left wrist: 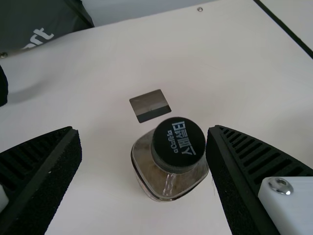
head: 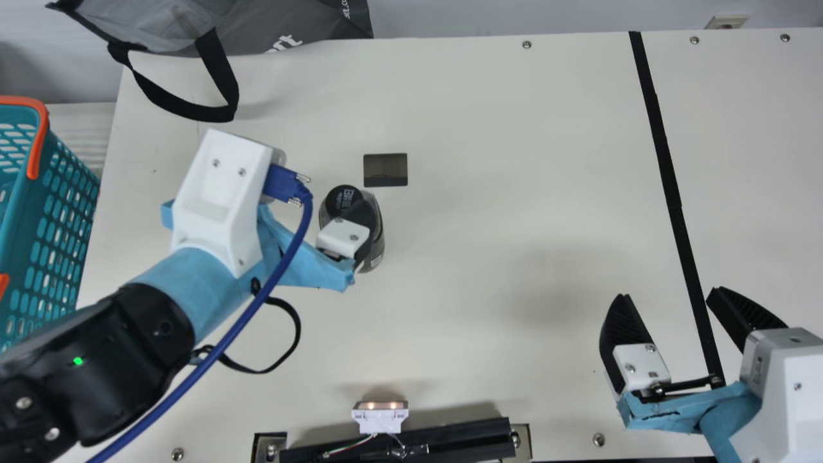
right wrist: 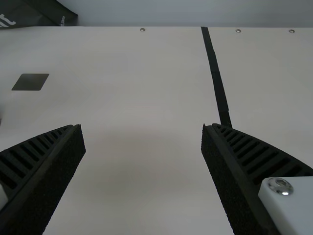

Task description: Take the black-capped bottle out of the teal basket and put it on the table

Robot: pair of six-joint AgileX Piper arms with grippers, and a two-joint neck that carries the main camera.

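In the main view my left gripper (head: 347,239) is over the black-capped bottle (head: 341,200), one finger overlapping it. The left wrist view has the bottle (left wrist: 179,143) upright on the table, between the open fingers of my left gripper (left wrist: 144,129) but nearer one of them; whether that finger touches it I cannot tell. The teal basket (head: 19,215), with orange handles, is at the main view's left edge. My right gripper (head: 670,296) stands open over the table at lower right, its fingers apart with nothing between them in the right wrist view (right wrist: 143,127).
A grey bag (head: 289,26) with a black strap lies at the back left. Behind the bottle is a dark rectangle (head: 385,170) on the table (head: 501,161). Black tape (head: 669,173) runs down the right part. A bar with a small lit device (head: 380,418) is at the front edge.
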